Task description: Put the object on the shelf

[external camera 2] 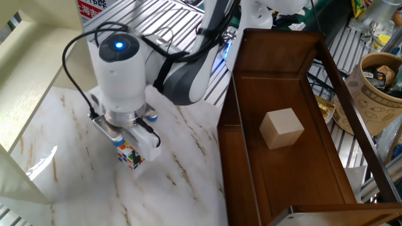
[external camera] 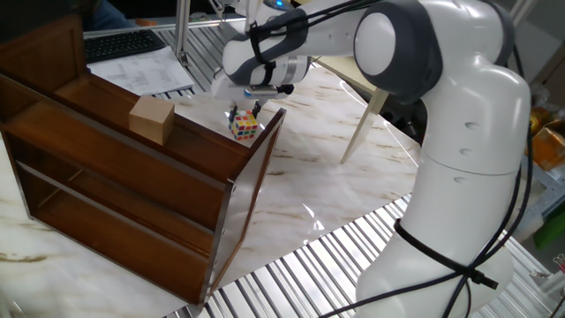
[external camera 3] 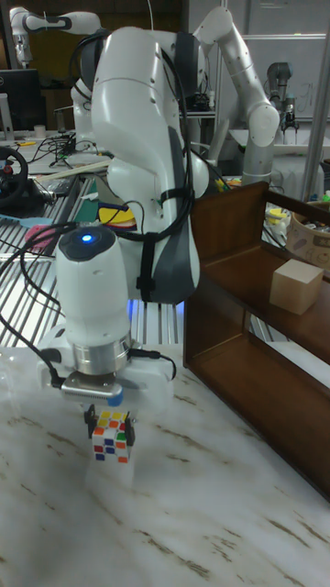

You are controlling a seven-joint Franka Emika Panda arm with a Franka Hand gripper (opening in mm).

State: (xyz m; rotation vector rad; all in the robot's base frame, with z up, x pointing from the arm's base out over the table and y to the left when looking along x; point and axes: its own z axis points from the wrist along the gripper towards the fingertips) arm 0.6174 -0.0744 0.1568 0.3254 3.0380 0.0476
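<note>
The object, a small Rubik's cube (external camera: 246, 127) (external camera 2: 129, 156) (external camera 3: 111, 436), hangs just above the marble tabletop with my gripper (external camera: 245, 118) (external camera 2: 129, 149) (external camera 3: 110, 424) shut on it from above. It is beyond the far long side of the shelf, left of the right end panel, roughly level with that panel's top edge in one fixed view. The shelf is a dark brown wooden unit with long tiers. A plain tan wooden block (external camera: 151, 119) (external camera 2: 282, 128) (external camera 3: 295, 285) rests on its upper tier.
A cream-white frame leg (external camera: 362, 132) slants onto the marble behind the arm, and another cream beam (external camera 2: 38, 69) runs along the left. A keyboard (external camera: 124, 42) and papers lie beyond the shelf. A patterned basket (external camera 2: 377, 81) stands behind the shelf.
</note>
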